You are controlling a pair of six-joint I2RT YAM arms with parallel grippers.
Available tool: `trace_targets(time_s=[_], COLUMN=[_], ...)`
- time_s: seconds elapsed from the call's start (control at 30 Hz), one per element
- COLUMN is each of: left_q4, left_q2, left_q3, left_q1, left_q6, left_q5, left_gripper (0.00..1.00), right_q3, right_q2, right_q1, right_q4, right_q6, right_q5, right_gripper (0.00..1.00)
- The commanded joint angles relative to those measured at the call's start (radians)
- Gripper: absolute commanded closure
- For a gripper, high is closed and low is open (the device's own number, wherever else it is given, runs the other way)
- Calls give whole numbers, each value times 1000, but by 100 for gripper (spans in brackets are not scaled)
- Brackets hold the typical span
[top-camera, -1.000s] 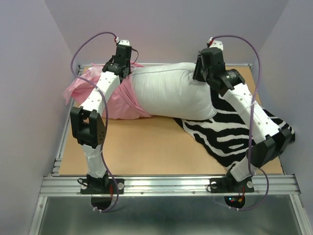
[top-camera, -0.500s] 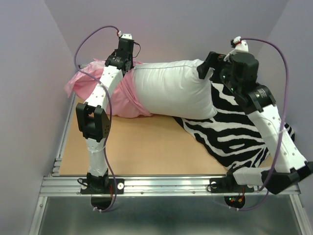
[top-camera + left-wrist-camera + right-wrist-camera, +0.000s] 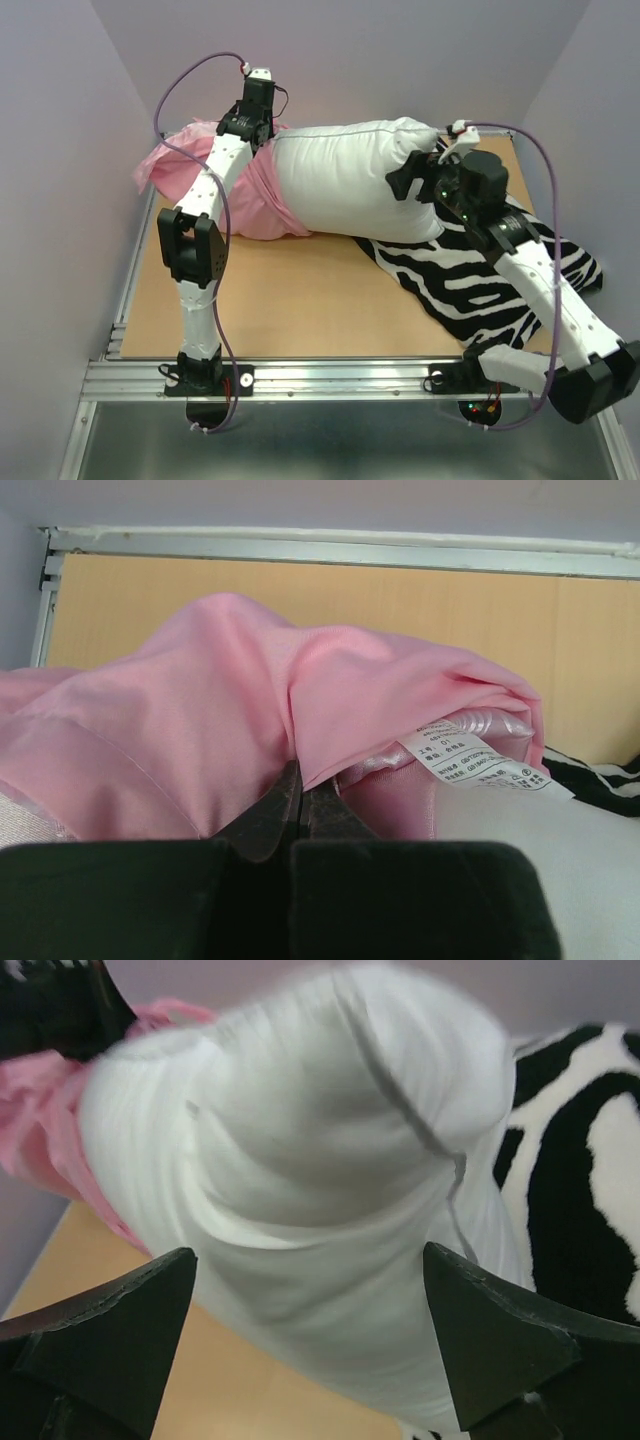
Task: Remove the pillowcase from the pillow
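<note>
The pink satin pillowcase [image 3: 190, 180] is bunched over the left end of the white pillow [image 3: 350, 185], which lies across the back of the table. My left gripper [image 3: 258, 138] is at the back edge of the case opening. In the left wrist view it [image 3: 297, 785] is shut on a fold of the pillowcase [image 3: 200, 710], beside its white label [image 3: 480, 765]. My right gripper [image 3: 412, 172] is open at the pillow's right end. In the right wrist view its jaws [image 3: 310, 1290] stand wide apart in front of the pillow [image 3: 320, 1180], holding nothing.
A black-and-white zebra-striped cloth [image 3: 480, 270] lies at the right under the white pillow's end and my right arm; it also shows in the right wrist view [image 3: 580, 1150]. The wooden table [image 3: 290, 300] has metal rails at its edges, with purple walls close around.
My right arm has swung out from the pillow's back right corner and come down at its right end, jaws open. The left arm shifted slightly back, still gripping the pink fabric.
</note>
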Motion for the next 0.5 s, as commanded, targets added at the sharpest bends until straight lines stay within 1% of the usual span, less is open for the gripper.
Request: trace_targets(time_s=[0.0,0.17,0.23,0.27,0.3,0.33,0.37,0.4,0.43,0.47], left_q4=[-26,18,31,46,63,78,121,150,179,228], left_q2=[-19,-57,-71,-91,-109,-154,-181,-214,-282,-316], left_q3=[-54,-114,-132,-137,-164,-180,-195,-241,-264,-283], left_q1=[-9,-16,-26,-31,-39,-40,-42,-42,-43,-42], left_q6=[-10,1,1,5,7,5,7,15,16,16], left_q5=[54,84,82,84,82,82,102,114,126,146], left_gripper=[99,97,95,87,79,68,56,43,40,24], right_q3=[-122,-154,-148,-145,-142,-137,-134,-114,-103,-91], right_q2=[77,147,157,163,164,164,161,164,170,180], right_q1=[3,3,5,5,5,5,5,5,5,5], right_q4=[162,228,230,231,227,223,216,190,175,159], right_q6=[-24,-36,-33,-12,-4,-1,19,27,31,39], right_q5=[-44,0,60,88,126,146,167,187,210,220], right_gripper=[0,0,14,25,63,80,92,99,99,100])
